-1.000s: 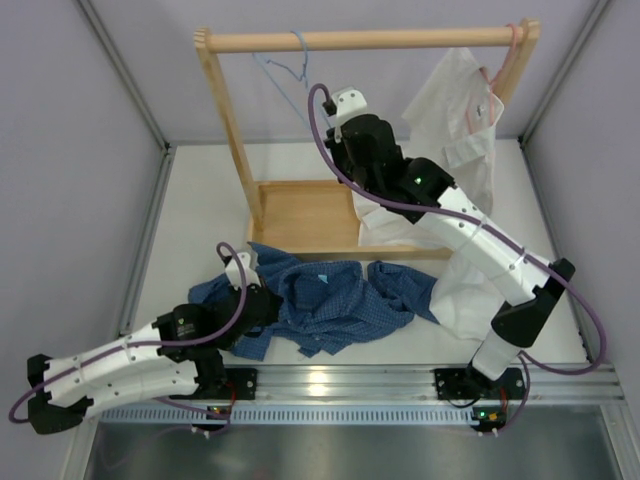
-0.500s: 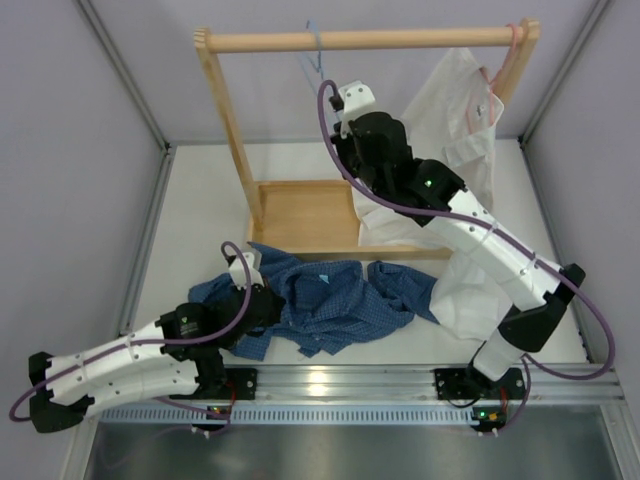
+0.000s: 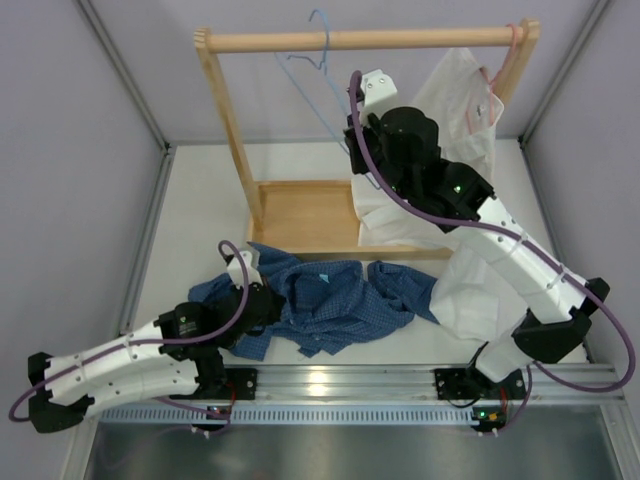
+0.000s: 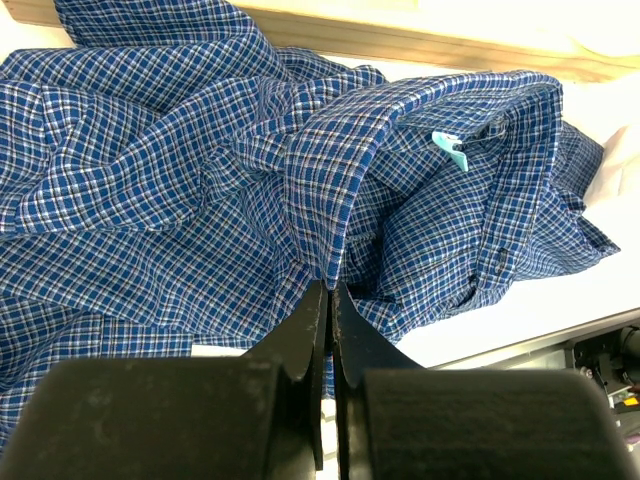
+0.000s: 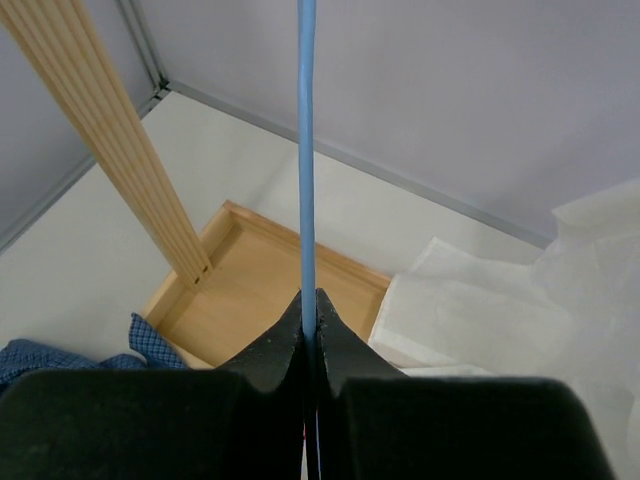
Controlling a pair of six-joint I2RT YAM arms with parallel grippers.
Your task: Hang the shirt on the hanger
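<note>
Left gripper: your left gripper sat at the lower left of the top view, its fingers pressed together on a fold of the shirt.
Shirt: it lay crumpled on the table at lower centre, just in front of the rack's wooden base.
Right gripper: your right gripper was raised at upper centre, closed tight on the hanger.
Hanger: its thin blue wire ran straight up from the fingers, and its hook showed at the rod.
White shirt: it hung at the upper right.
</note>
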